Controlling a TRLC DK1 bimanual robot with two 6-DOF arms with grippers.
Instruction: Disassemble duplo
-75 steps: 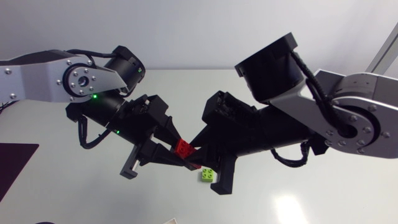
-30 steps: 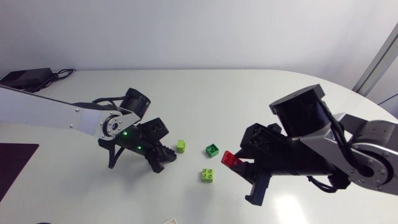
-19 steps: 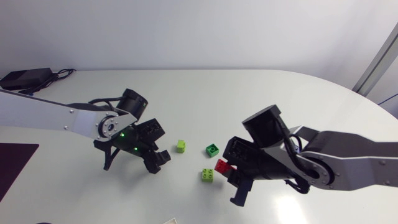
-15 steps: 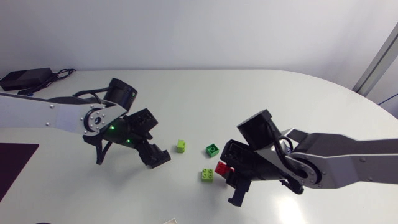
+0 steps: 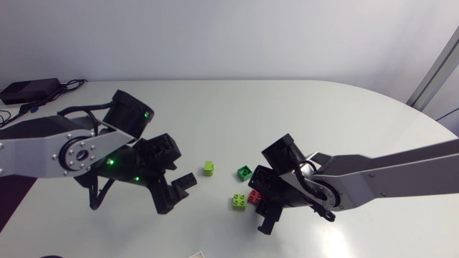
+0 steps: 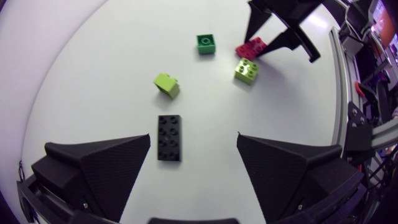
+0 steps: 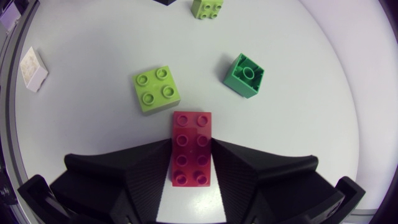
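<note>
change: joined bricks held aloft 2.5 s ago are now apart, arms lowered | left claw (image 6: 193, 140): released, black brick (image 6: 168, 137) on tabletop (image 5: 323, 122) ahead of it | right claw (image 7: 191, 142): clenched on red brick (image 7: 191, 160), mid-tabletop beside lime brick (image 7: 156, 90) | task: likely only the release remains
</note>
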